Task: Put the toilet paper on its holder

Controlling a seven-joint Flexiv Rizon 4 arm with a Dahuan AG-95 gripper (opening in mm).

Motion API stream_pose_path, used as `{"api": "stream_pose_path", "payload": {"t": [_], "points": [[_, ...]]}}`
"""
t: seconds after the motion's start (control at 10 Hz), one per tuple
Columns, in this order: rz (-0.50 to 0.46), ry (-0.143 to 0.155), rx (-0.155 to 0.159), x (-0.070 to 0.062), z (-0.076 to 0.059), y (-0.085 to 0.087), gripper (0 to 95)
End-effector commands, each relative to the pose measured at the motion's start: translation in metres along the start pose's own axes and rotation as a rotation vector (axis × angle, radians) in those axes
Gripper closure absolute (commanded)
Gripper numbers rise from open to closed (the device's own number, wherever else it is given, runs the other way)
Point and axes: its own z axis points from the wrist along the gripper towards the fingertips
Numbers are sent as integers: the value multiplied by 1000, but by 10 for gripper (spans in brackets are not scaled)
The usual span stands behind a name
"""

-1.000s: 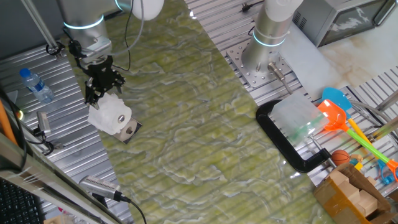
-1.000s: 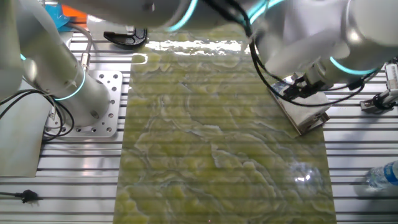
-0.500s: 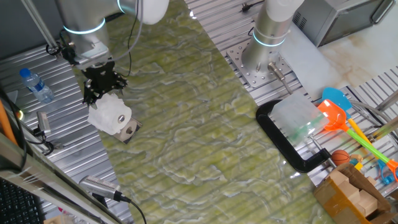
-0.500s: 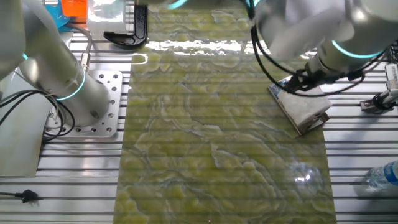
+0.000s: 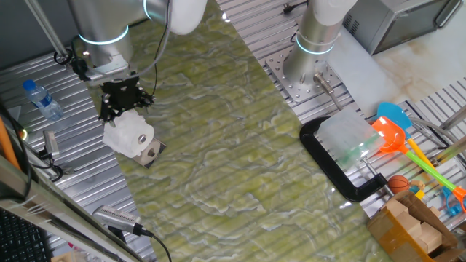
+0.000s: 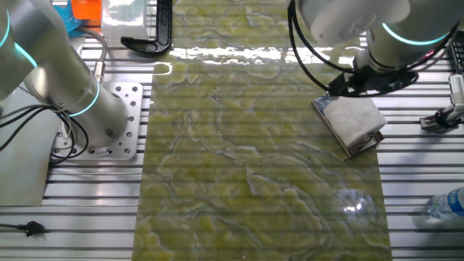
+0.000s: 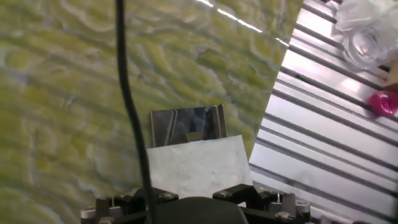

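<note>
The white toilet paper roll lies on the mat's left edge with its dark core hole facing forward, over the dark shiny holder plate; the rod is hidden. My gripper hangs just above the roll's back, fingers spread, holding nothing. In the other fixed view the roll lies free below the gripper. The hand view looks down on the roll and the plate; the fingertips are below that frame.
A clear water bottle lies on the slatted table left of the roll. A black C-clamp and bright toys are at the right. A second arm's base stands at the back.
My gripper has lifted slightly off the roll and shifted a little toward the back. The roll and holder have stayed put.
</note>
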Motion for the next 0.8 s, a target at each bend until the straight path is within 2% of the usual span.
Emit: {"api": "stream_pose_path", "payload": {"t": [0.1,0.4,0.7,0.8], "points": [[139,61,3,-11,-2,8,0],[263,66,-3,-16,-1,14,0],[489,83,-58,-17,-2,20,0],[542,95,-54,-18,-4,22,190]]}}
